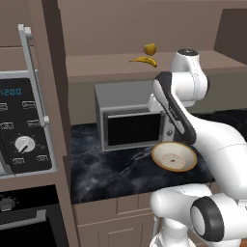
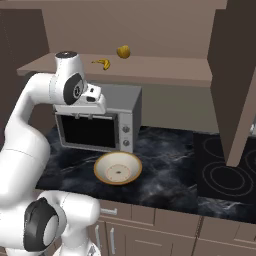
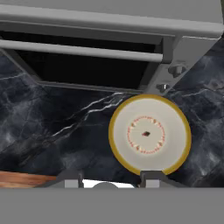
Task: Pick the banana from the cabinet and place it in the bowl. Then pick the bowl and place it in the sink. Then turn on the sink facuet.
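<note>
1. White arm segments [image 2: 30, 150] bulk up closest to the lens in both base views, rising over the surface to about the height of the shelf board.
2. Along the wall runs the taupe-brown cabinet [image 2: 150, 70], whose long shelf board sits above the microwave.
3. Below it lies the black marbled surface [image 1: 111, 169], carrying the microwave and the bowl.
4. To the right in the right base view, a black cooktop [image 2: 225, 175] with ring marks is set in the surface.
5. At the left edge of the left base view stands an oven panel [image 1: 24, 135] with a dial and a display.
6. Against the wall sits the grey steel microwave [image 2: 100, 125], door shut, with 2 knobs on its right side.
7. In front of the microwave's right corner rests the bowl [image 3: 149, 133], upright and empty, near the microwave but apart from it.
8. In the hand view the pincer [image 3: 111, 180] points down at the surface with the bowl just beyond its right tip; its 2 tips stand apart with nothing between them.
9. On the shelf board sits a rounder yellow-brown fruit [image 1: 150, 48].
10. Just beside that fruit, on the same shelf, lies the banana [image 1: 143, 60].
</note>
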